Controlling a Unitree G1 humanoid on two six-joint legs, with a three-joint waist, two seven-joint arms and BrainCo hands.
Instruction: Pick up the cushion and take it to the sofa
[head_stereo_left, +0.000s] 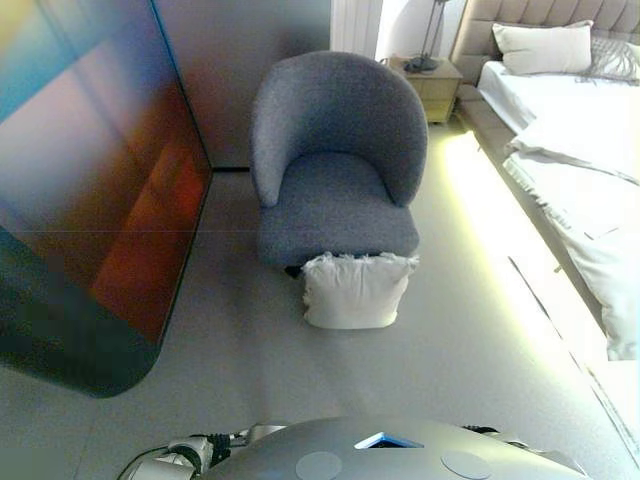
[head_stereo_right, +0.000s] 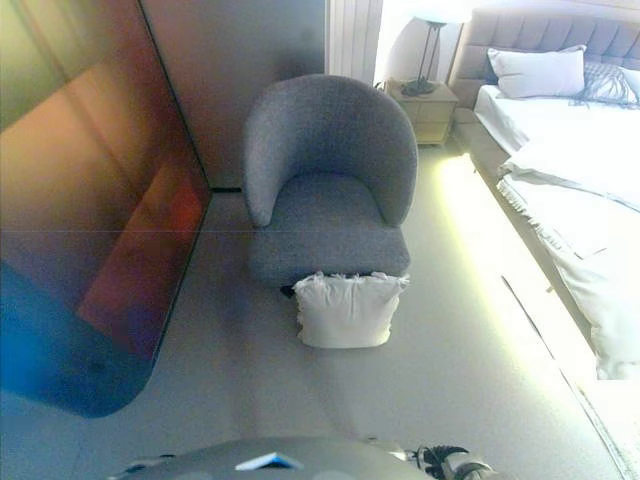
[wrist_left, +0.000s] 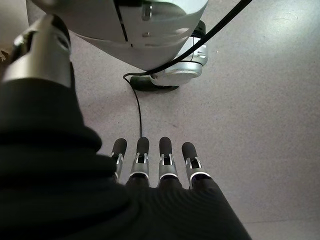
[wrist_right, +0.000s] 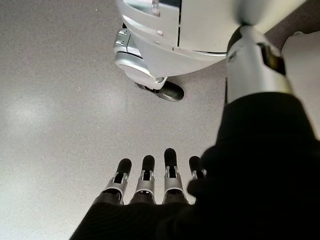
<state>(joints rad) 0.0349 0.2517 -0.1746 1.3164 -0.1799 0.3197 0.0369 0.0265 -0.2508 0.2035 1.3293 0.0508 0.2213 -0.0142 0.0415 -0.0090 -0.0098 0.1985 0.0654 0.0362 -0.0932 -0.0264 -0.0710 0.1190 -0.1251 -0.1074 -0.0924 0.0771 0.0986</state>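
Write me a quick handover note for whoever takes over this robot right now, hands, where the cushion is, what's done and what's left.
Left hand: open, fingers straight, hanging over bare floor, holding nothing.
Right hand: open, fingers straight, also over bare floor, empty.
Cushion: white, on the floor, standing against the front of the grey armchair, straight ahead of the robot.
Bed runs along the right side; a nightstand stands beyond the armchair.
Done: nothing yet; the cushion is untouched.
Left: approach, pick up the cushion, and set it on the seat. No other sofa is in view, so the armchair is probably the target.
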